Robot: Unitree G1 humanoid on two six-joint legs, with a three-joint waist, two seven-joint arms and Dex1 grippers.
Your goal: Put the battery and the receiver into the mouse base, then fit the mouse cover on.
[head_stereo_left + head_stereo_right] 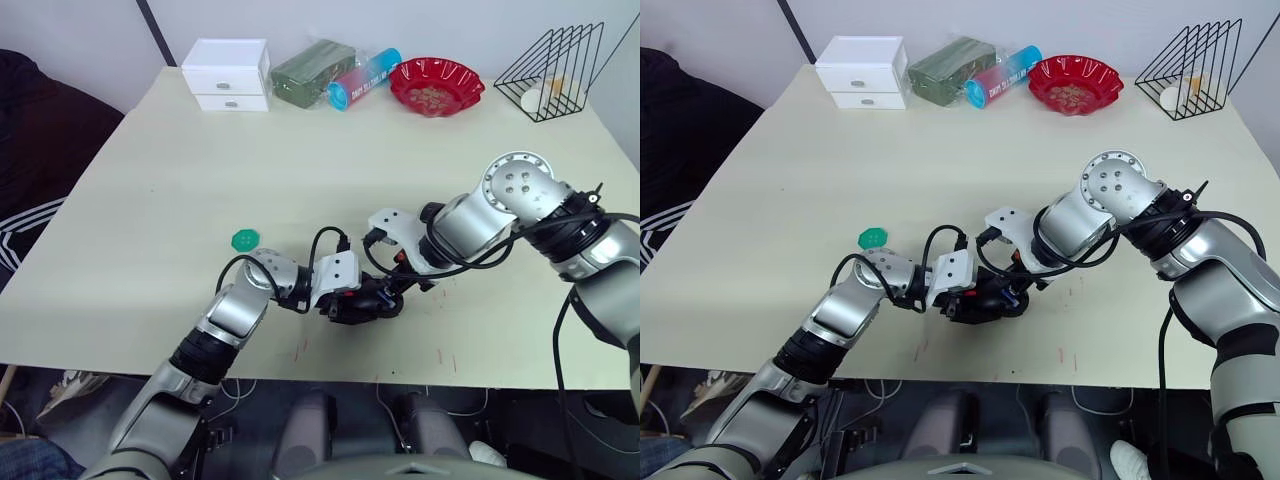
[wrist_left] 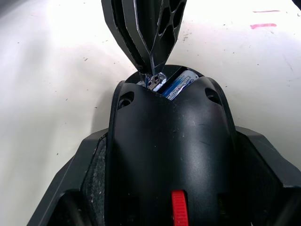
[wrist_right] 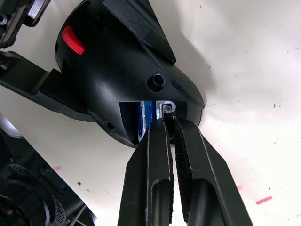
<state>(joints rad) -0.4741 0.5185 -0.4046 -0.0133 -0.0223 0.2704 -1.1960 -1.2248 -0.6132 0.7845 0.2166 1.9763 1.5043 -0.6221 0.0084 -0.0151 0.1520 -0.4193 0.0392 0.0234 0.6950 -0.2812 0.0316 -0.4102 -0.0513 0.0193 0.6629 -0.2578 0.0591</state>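
The mouse base (image 3: 117, 70), one black oval plastic mouse body with a red scroll wheel, sits near the front edge of the pale cream table (image 1: 300, 160), between the two grippers. Its long axis runs roughly left to right across the table: the red-wheel end faces the left gripper, the open rear compartment faces the right gripper. One blue-labelled battery (image 3: 146, 117) lies inside that compartment.

The left gripper (image 2: 160, 207) grasps the mouse base, one black finger against each flank at the wheel end.

The right gripper (image 3: 168, 123) has its two black fingers pinched together on one small metallic receiver (image 3: 166, 109), with the tips at the compartment mouth, just beside the battery.

One small green round cap (image 1: 245, 239) lies on the table near the left arm. Along the far edge stand one white two-drawer box (image 1: 228, 74), one dark green packet (image 1: 312, 70), one blue-and-red tube (image 1: 364, 78), one red scalloped bowl (image 1: 436, 85) and one black wire rack (image 1: 555, 72).
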